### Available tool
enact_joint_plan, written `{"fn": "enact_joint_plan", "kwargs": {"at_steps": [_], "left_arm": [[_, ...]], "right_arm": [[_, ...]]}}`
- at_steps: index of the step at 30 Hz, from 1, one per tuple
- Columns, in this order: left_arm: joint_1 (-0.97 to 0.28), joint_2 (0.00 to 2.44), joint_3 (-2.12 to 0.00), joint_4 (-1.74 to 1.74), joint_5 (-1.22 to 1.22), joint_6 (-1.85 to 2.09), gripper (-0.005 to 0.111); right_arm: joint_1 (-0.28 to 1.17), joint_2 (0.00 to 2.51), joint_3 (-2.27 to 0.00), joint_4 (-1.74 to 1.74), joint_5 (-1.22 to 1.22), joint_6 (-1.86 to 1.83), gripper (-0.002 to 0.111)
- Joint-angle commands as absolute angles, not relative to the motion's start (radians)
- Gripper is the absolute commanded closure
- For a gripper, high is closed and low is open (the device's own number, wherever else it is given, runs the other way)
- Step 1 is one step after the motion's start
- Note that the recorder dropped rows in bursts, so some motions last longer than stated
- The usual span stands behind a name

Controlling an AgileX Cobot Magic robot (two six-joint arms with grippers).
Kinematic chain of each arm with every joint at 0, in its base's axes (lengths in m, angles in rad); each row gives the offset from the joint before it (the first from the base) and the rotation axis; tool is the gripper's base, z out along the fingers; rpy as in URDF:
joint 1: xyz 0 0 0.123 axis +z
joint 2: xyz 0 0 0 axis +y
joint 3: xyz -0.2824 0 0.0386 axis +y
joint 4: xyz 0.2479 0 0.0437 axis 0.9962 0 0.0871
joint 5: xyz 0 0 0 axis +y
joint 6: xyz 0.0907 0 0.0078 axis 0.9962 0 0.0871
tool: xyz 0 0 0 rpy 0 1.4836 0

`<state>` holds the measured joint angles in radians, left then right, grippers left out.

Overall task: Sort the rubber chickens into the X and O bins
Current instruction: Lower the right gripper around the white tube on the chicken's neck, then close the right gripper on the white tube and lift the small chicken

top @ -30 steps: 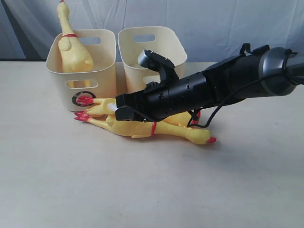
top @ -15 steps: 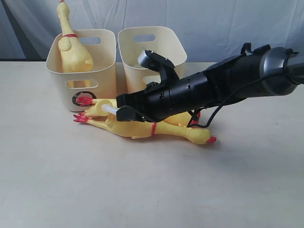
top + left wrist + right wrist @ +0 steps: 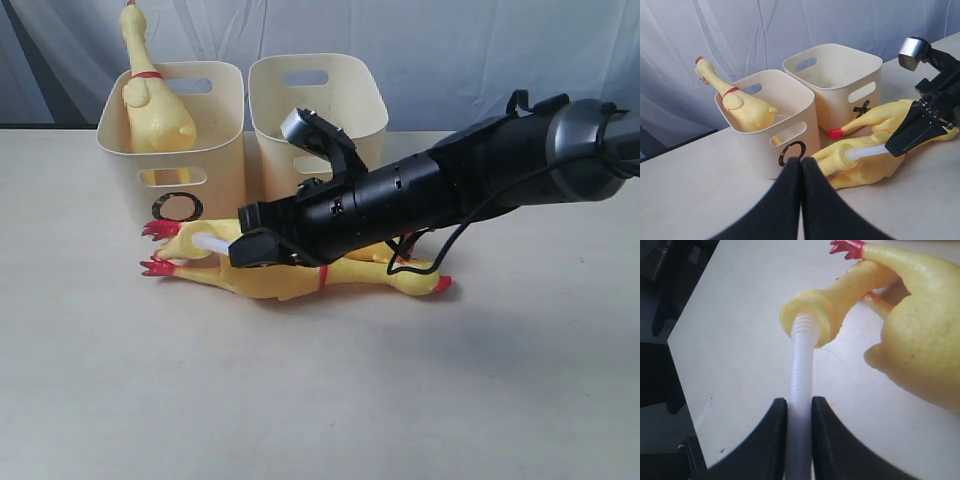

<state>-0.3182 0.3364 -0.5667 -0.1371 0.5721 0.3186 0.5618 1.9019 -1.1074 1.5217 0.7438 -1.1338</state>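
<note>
One rubber chicken point(image 3: 155, 110) stands head-up in the O bin point(image 3: 215, 150), also seen in the left wrist view as chicken point(image 3: 747, 107) and O bin point(image 3: 767, 130). The X bin point(image 3: 320, 95) beside it shows nothing inside. Two more chickens lie on the table before the bins, the nearer chicken point(image 3: 290, 280) and the farther chicken point(image 3: 185, 240). My right gripper point(image 3: 800, 407) is shut on a white ribbed tube point(image 3: 803, 355) that sticks out of the farther chicken's point(image 3: 835, 302) rear end. My left gripper point(image 3: 801, 167) is shut and empty, back from the O bin.
My right arm point(image 3: 450, 185) reaches across in front of the X bin point(image 3: 840, 75) and over the lying chickens. A pale curtain point(image 3: 450, 50) hangs behind the bins. The table edge point(image 3: 695, 340) shows in the right wrist view.
My right gripper closed on the white tube and shifted left. Both lying chickens slid left and toward the front, uncovering the O mark on the bin. The left gripper stayed shut.
</note>
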Motion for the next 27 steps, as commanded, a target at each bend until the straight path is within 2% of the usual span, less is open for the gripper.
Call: {"fn": "enact_joint_plan", "kwargs": {"at_steps": [1,8,21,27], "left_arm": [[-0.323,0.332,-0.562,-0.141,0.564,0.311,0.107],[-0.323,0.326,-0.562,-0.141,0.566,0.311,0.107],[-0.323,0.327,-0.562,-0.139,0.566,0.311,0.107],[-0.323,0.327,-0.562,-0.139,0.566,0.311,0.107]], "right_arm": [[0.561,1.867,-1.112,1.525,0.780,-1.121,0.109],[0.561,1.839,-1.112,1.525,0.792,-1.071,0.109],[0.559,1.837,-1.112,1.638,0.743,-0.643,0.109],[0.559,1.825,-1.112,1.724,0.758,-0.598,0.109]]}}
